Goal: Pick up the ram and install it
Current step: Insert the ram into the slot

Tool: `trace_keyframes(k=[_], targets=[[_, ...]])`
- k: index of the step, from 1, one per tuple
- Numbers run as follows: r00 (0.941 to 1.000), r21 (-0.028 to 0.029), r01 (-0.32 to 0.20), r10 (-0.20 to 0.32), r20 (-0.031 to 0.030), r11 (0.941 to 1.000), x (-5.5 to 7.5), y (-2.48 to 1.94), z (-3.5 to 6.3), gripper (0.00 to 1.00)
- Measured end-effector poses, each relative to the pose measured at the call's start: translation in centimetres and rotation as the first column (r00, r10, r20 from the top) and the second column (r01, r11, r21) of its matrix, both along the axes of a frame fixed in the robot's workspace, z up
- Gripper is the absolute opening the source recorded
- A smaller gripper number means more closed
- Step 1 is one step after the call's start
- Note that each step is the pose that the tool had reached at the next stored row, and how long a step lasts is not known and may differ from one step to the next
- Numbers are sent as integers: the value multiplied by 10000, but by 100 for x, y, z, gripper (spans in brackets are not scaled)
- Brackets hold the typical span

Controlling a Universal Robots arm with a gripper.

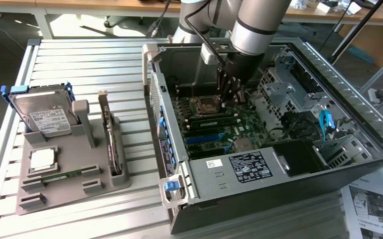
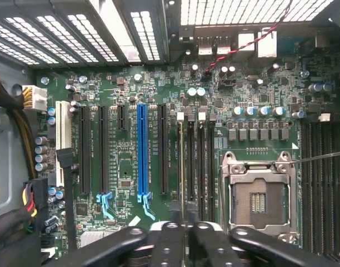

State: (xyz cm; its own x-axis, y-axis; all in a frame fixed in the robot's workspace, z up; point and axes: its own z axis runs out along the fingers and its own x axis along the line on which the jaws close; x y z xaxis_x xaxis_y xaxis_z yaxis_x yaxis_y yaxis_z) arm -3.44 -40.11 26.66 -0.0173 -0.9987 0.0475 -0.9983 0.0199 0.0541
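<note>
Open computer case (image 1: 350,164), hand (image 2: 181,222) closed, empty, above ram (image 2: 181,167) in its motherboard slot (image 2: 199,167)

ram (image 2: 181,167): thin green stick, on edge in the motherboard slot just beside the empty CPU socket.

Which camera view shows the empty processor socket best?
The wrist view: the processor socket is seen straight on, though the gripper hides part of its frame's lower edge. In the exterior view it appears at a slant, close beside the arm.
</note>
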Motion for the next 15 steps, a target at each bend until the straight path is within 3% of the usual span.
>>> trace_keyframes(k=[5, 6, 7, 8, 9, 10, 15], targets=[[10000, 0, 1, -1, 4, 10000, 0, 0, 7, 11], [10000, -2, 0, 0, 64, 10000, 0, 0, 7, 11], [9998, -6, 0, 1, 201, 10000, -2, 0, 7, 11], [9992, -5, 0, 0, 406, 10000, -3, 0, 4, 11], [9984, -3, 0, 0, 561, 10000, -5, 0, 2, 11], [9977, -3, 1, -1, 684, 10000, -5, 0, 0, 11], [9973, -4, -18, 19, 734, 10000, -5, 0, 0, 11]])
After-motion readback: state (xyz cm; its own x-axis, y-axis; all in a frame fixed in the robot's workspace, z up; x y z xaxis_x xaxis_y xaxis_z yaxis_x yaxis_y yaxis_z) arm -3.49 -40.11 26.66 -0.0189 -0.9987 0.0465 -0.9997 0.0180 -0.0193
